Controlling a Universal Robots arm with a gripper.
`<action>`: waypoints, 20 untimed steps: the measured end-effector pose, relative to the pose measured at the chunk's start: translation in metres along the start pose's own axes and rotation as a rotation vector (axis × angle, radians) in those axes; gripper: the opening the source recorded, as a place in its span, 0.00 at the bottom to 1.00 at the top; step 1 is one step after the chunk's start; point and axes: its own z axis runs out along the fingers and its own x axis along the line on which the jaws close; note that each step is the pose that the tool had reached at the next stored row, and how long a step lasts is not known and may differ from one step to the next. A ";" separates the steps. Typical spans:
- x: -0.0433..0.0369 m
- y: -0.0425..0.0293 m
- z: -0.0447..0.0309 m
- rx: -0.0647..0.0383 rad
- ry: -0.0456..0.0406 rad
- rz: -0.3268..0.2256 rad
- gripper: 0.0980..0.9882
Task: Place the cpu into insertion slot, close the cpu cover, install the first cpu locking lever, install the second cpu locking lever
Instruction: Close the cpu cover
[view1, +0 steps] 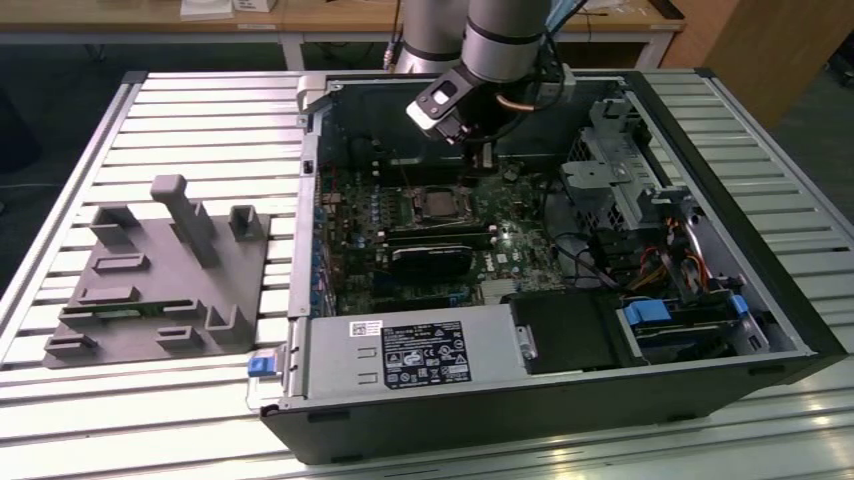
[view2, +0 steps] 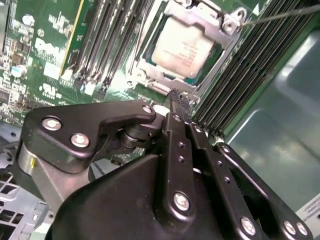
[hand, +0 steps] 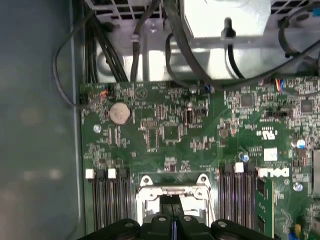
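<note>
The cpu (view2: 182, 47) sits flat in the slot (view1: 435, 204), pale face up, so I judge the first step done. The cover (view2: 200, 17) looks to be down over it, its silver frame lying around the chip's edges with the face showing through the window; I take the second step as done too, though I cannot tell whether the frame is pressed fully home.

The levers look like what is left. One thin lever (view2: 280, 15) runs out from the far corner of the cover, on the side away from me, and seems free, not tucked under a catch. I cannot make out the second one.

My end effector (view2: 178, 100) is narrow. The two fingers meet at their tips with no gap I can see, and nothing is held between them. In the second wrist view the tips hang just short of the near edge of the slot, close above the board, touching neither cover nor lever as far as I can tell. The memory slots (view2: 240, 75) run alongside. In the exterior view my end effector (view1: 483, 152) is inside the open case (view1: 561, 400), which lies on the table (view1: 200, 110).
</note>
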 end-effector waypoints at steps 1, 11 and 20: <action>-0.0004 -0.0029 0.0002 -0.001 0.0009 0.000 0.01; -0.0074 -0.0242 0.0082 -0.012 0.0065 -0.002 0.01; -0.0104 -0.0310 0.0152 -0.025 0.0128 -0.047 0.01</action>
